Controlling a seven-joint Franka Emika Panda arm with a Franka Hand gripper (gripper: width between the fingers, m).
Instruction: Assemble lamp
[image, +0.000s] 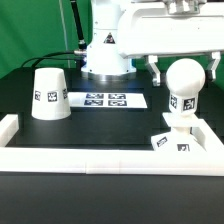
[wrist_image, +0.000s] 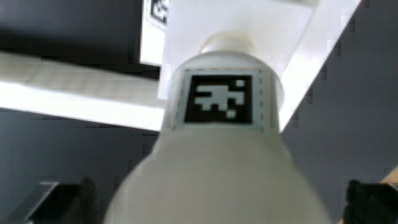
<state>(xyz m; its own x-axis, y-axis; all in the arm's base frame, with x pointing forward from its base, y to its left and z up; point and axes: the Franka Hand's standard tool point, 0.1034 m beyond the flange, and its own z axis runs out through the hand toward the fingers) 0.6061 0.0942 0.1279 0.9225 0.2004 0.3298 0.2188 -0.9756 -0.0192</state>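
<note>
The round white bulb (image: 183, 88) stands upright with its neck in the small square base (image: 172, 141) at the exterior view's right, near the front rail. My gripper (image: 184, 68) is open, one finger on each side of the bulb's round top, with gaps showing. In the wrist view the bulb (wrist_image: 222, 150) fills the middle, its tag facing the camera, and the dark fingertips (wrist_image: 63, 200) sit apart from it at both sides. The base (wrist_image: 302, 50) shows beyond the neck. The tapered shade (image: 48, 93) stands mouth down at the exterior view's left.
The marker board (image: 105, 99) lies flat in the middle, in front of the arm's base. A long white border rail (image: 100, 155) runs along the front, with side pieces running back at both ends. It also crosses the wrist view (wrist_image: 71, 95).
</note>
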